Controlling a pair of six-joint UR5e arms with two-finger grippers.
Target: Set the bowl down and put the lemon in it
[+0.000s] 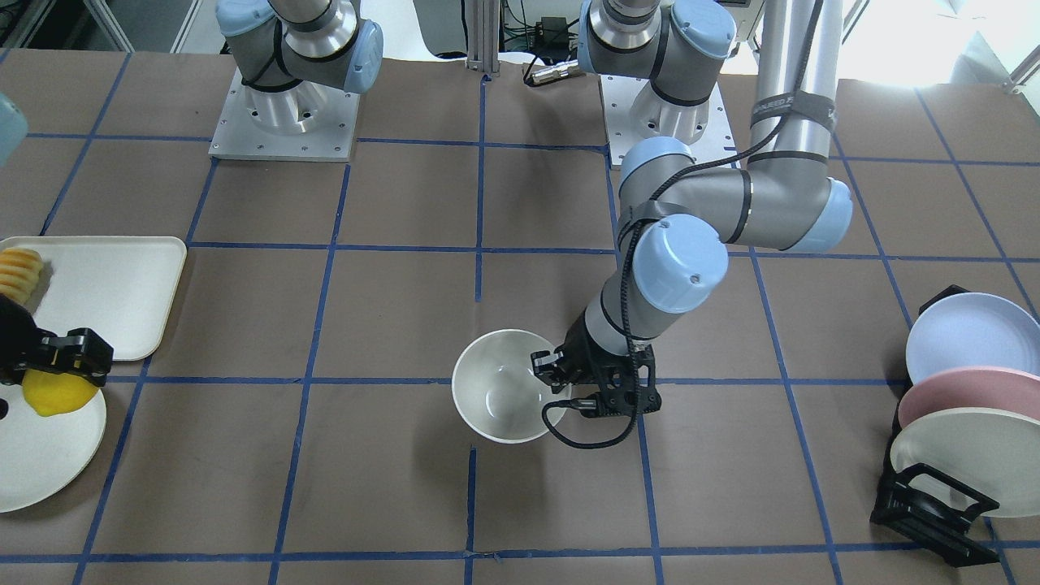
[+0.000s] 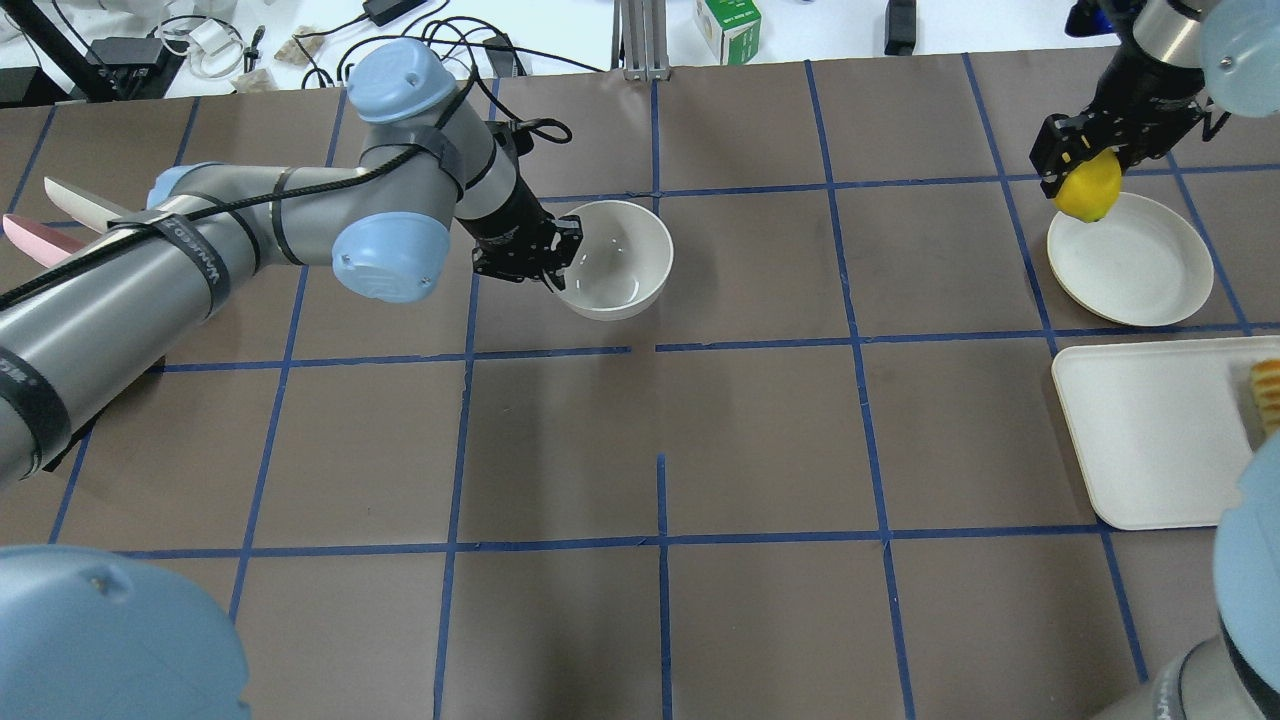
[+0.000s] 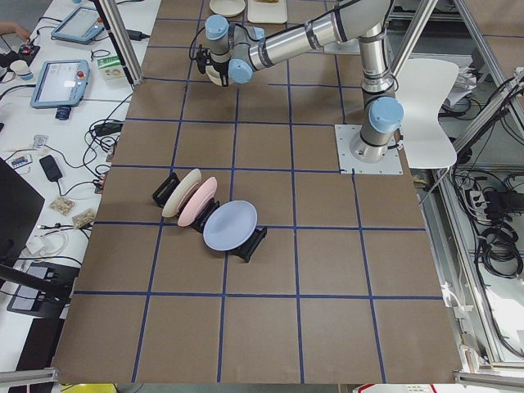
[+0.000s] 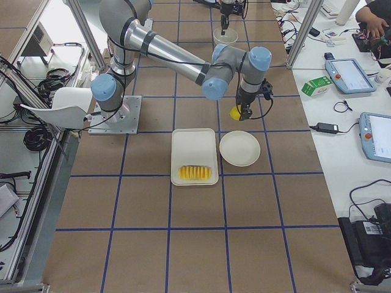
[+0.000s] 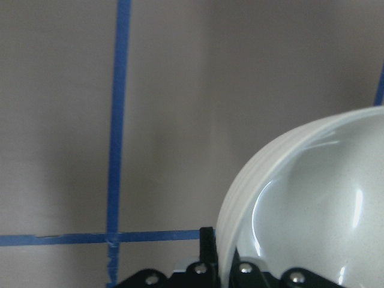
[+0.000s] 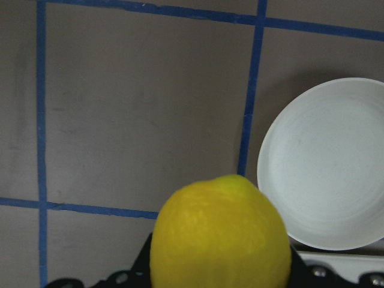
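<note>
**A:** Where is the bowl, and what has hold of it?

**B:** The off-white bowl [image 1: 500,388] is upright near the middle of the brown worktop [image 2: 760,430], well apart from everything else. The left arm [image 2: 250,215] reaches in from the side. The left jaws are nearly closed on the bowl's rim, with one finger inside and one outside. Pinching the rim probably lets the arm set the bowl down without tipping it. I cannot tell whether the base already touches the worktop.

**A:** Is anything in it?

**B:** No, the bowl is empty.

**A:** And the lemon?

**B:** The yellow lemon [image 2: 1088,186] is far off, at the robot's right end of the worktop. The right jaws are clamped around its middle. It hangs in the air over the edge of a flat round plate [image 2: 1140,270], lifted clear, probably so it can be carried across to the bowl.

**A:** What else holds something?

**B:** The flat plate is bare. Beside it, a rectangular tray [image 2: 1150,440] carries a ridged bread roll at one end. At the opposite end of the worktop, a black rack [image 1: 926,508] stands three plates on edge: a blue plate [image 1: 971,337], a pink plate [image 1: 967,394] and a cream plate [image 1: 967,463].
</note>
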